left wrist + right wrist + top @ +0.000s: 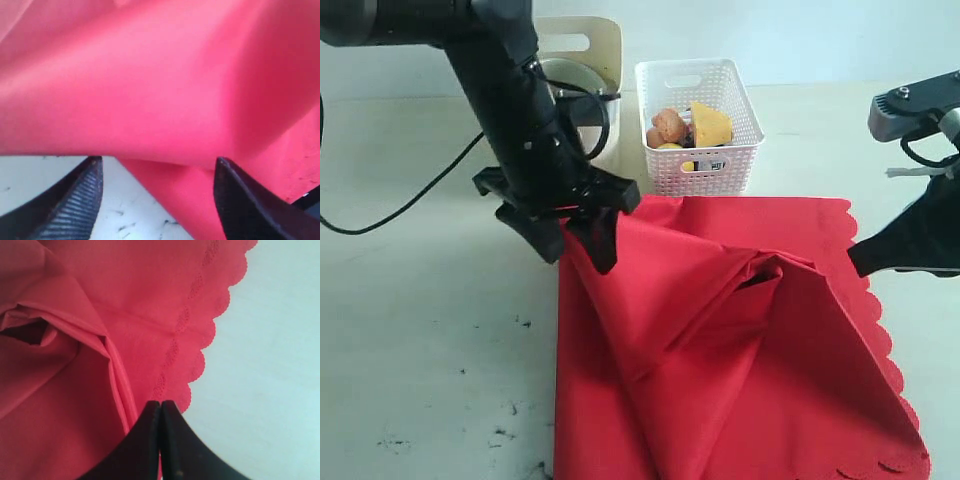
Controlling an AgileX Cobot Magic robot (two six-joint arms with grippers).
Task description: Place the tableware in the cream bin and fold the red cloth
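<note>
The red cloth (740, 350) lies crumpled on the table, folded diagonally, with a raised ridge running up to my left gripper (580, 260). In the left wrist view that gripper (157, 160) stands open, and a fold of the red cloth (160, 90) runs just past its fingertips, not between them. My right gripper (857, 262) is shut at the cloth's right scalloped edge (200, 355); its closed tips (161, 403) hover over that edge. The cream bin (608, 45) stands behind the left arm, with a grey round piece of tableware (572, 76) showing inside.
A white lattice basket (740, 150) holding food items stands just behind the cloth, right of the cream bin. Bare pale table (420, 330) stretches left of the cloth. A black cable (400, 205) hangs from the left arm.
</note>
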